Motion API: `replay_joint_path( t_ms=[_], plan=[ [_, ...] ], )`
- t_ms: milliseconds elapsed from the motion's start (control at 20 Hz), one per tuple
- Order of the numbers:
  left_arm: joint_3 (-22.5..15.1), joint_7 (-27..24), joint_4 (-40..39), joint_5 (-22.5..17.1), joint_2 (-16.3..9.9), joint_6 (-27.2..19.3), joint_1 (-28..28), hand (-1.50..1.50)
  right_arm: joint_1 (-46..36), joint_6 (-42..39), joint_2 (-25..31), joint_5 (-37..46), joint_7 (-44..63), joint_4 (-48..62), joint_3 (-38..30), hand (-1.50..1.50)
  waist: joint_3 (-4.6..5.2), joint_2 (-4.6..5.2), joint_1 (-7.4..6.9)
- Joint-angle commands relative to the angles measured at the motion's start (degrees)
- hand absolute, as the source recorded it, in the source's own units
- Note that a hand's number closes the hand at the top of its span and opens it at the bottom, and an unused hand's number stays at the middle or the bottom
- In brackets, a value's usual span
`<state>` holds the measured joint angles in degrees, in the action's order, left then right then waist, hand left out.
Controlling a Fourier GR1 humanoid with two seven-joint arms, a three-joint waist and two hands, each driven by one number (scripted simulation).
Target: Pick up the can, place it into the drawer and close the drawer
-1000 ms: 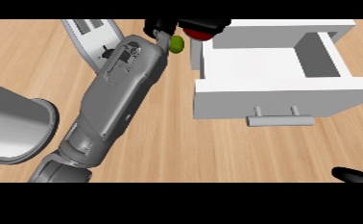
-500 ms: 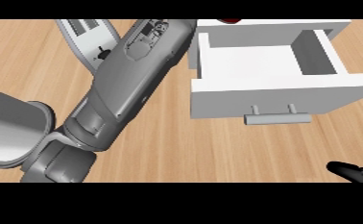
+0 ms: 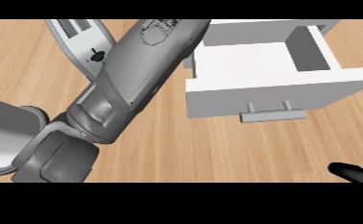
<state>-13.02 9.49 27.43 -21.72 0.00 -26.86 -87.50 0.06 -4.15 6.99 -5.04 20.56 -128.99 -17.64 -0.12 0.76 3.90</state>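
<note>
We look steeply down on a wooden counter (image 3: 212,151). A white drawer (image 3: 262,93) stands pulled open at the upper right, its front panel toward us, with a grey bar handle (image 3: 273,116) fixed below the panel's middle. The drawer's floor shows pale and bare where we can see it; its right wall and a darker inner panel show at the far right corner.

The left forearm (image 3: 135,74) crosses the view on a diagonal, from the lower left up to the top edge just left of the drawer. It is grey, with a wider joint section near the lower left. Its upper end runs out under the top edge, so we do not see the left hand at all and cannot tell what its fingers are doing.

We see no can in this view; we cannot tell where it is.

Behind the forearm, at the upper left, lies a grey slotted appliance (image 3: 83,45) with a small dark knob on its side; it looks like a toaster, partly hidden by the arm. At the left edge, low down, we note part of a grey rounded object (image 3: 16,127), cut off by the frame and overlapped by the arm's joint.

At the lower right corner a black tip of the right hand (image 3: 347,172) pokes in. Too little shows to tell how it is set.
</note>
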Motion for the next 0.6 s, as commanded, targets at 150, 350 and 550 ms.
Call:
replay_joint_path(
  t_ms=[150, 350, 550],
  plan=[
    [-4.4, -2.6, -5.3, -3.3, 0.0, -6.0, -3.5, 1.50, -1.9, 0.1, 0.0, 1.3, -0.4, 0.8, 1.9, -1.50, -0.09, 0.55, 1.77],
    [-6.3, -2.0, -5.7, -5.3, 0.0, -9.4, -3.2, -1.50, -2.7, -0.7, 1.7, -0.5, 1.2, 2.3, 0.4, -1.50, -0.08, 0.32, 1.48],
    [-6.0, -4.2, -8.2, -5.8, 0.0, -10.1, -4.7, -1.50, -1.8, -1.6, 2.6, -0.6, 0.2, 1.2, -0.5, -1.50, -0.09, 0.52, 2.04]
  ],
)
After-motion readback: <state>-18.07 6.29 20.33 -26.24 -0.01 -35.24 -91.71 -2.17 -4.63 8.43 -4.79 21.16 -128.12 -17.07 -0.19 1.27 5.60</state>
